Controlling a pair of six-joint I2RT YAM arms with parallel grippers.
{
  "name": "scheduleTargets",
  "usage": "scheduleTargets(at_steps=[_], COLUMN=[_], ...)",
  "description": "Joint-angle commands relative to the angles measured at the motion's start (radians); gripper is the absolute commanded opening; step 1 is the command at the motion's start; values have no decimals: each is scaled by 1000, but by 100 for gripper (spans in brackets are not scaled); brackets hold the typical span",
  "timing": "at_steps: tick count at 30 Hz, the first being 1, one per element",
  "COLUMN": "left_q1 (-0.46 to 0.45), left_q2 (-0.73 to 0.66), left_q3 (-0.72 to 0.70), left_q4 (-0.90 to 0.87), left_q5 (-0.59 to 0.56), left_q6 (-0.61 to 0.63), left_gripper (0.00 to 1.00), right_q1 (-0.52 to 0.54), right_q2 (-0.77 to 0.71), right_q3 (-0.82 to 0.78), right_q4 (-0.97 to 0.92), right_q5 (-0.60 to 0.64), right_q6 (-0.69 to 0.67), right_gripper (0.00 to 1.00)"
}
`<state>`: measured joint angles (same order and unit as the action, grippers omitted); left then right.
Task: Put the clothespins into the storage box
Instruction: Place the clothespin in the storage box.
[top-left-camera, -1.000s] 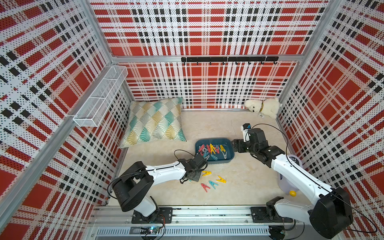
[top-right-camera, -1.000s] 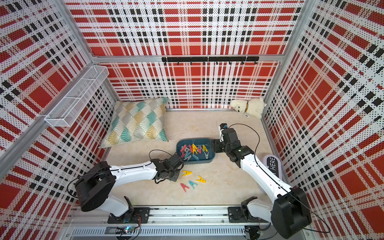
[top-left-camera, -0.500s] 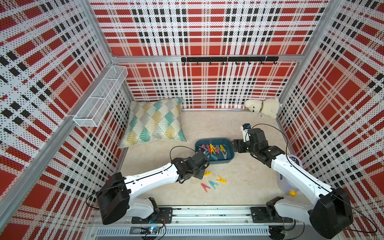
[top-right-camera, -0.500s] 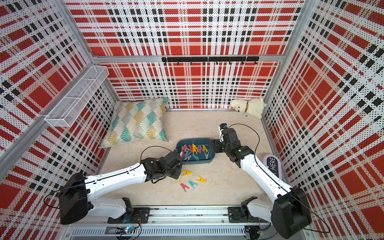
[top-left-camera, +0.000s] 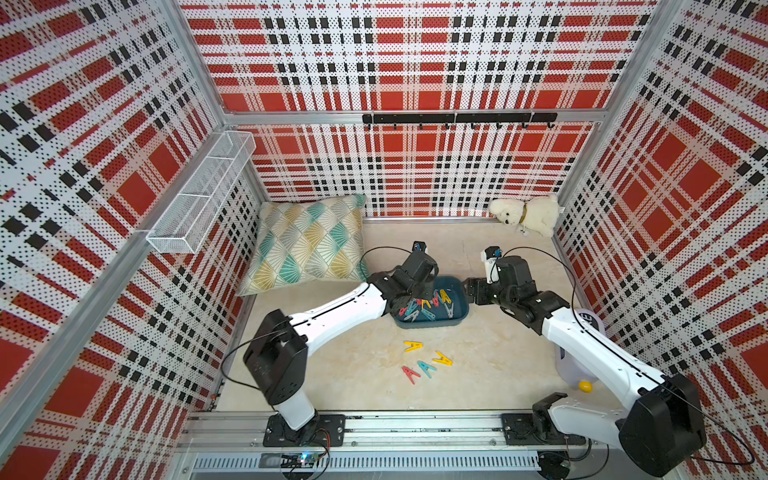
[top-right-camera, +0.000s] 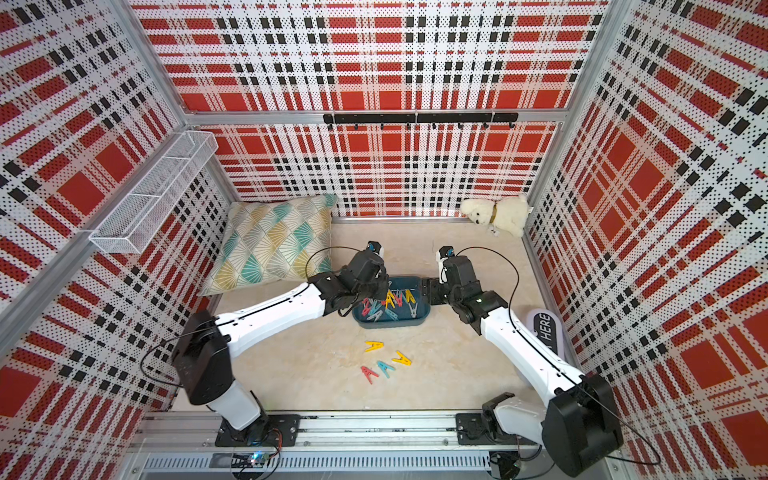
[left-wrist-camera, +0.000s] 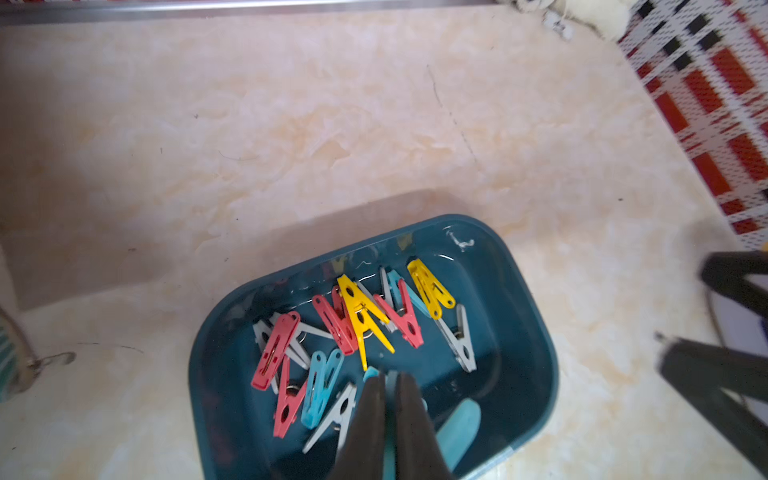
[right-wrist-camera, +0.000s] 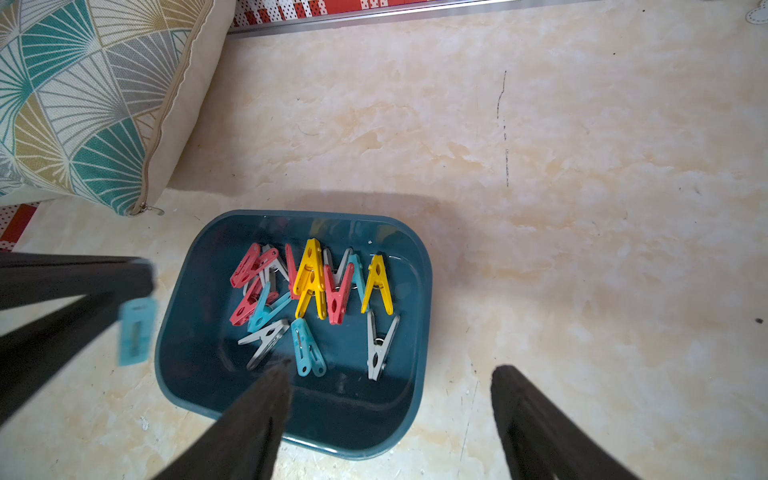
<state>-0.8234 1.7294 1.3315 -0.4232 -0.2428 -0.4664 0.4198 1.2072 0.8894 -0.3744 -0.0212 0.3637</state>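
Note:
The dark teal storage box (top-left-camera: 432, 327) (top-right-camera: 390, 326) sits mid-floor with many red, yellow, teal and grey clothespins (left-wrist-camera: 365, 320) (right-wrist-camera: 311, 282) piled inside. My left gripper (left-wrist-camera: 388, 384) (top-left-camera: 417, 296) hangs over the box's left part, shut on a teal-blue clothespin (right-wrist-camera: 135, 330) that sticks out below its fingers. My right gripper (right-wrist-camera: 392, 374) (top-left-camera: 471, 291) stands open at the box's right end, one finger over the rim and nothing between the jaws. Several loose clothespins lie on the floor in front of the box: yellow ones (top-left-camera: 412, 346) (top-left-camera: 442, 358), a teal one (top-left-camera: 426, 368) and a red one (top-left-camera: 410, 374).
A patterned pillow (top-left-camera: 307, 245) leans at the back left, close to the box. A white plush dog (top-left-camera: 525, 214) lies in the back right corner. A white wire basket (top-left-camera: 199, 195) hangs on the left wall. A white device (top-left-camera: 575, 361) stands by the right wall.
My left arm has swung from the loose pins at the front back to over the box, carrying the teal-blue clothespin. The right arm has not moved.

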Motion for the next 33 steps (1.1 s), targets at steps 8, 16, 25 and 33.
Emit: scheduleTargets(at_steps=[8, 16, 25, 33], left_q1=[19, 50, 50, 26], left_q2=[211, 306, 285, 119], left_q3=[57, 105, 110, 86], left_q4=[20, 18, 10, 14], left_q5=[-89, -104, -107, -103], left_q6=[-50, -58, -61, -40], left_gripper=[6, 8, 31, 33], right_q1=[8, 8, 8, 8], right_q2=[-34, -43, -65, -76], right_q3=[18, 17, 6, 13], right_q4=[-19, -36, -52, -59], right_q5=[-11, -4, 12, 8], right_q6=[7, -3, -8, -6], right_gripper=[84, 84, 84, 84])
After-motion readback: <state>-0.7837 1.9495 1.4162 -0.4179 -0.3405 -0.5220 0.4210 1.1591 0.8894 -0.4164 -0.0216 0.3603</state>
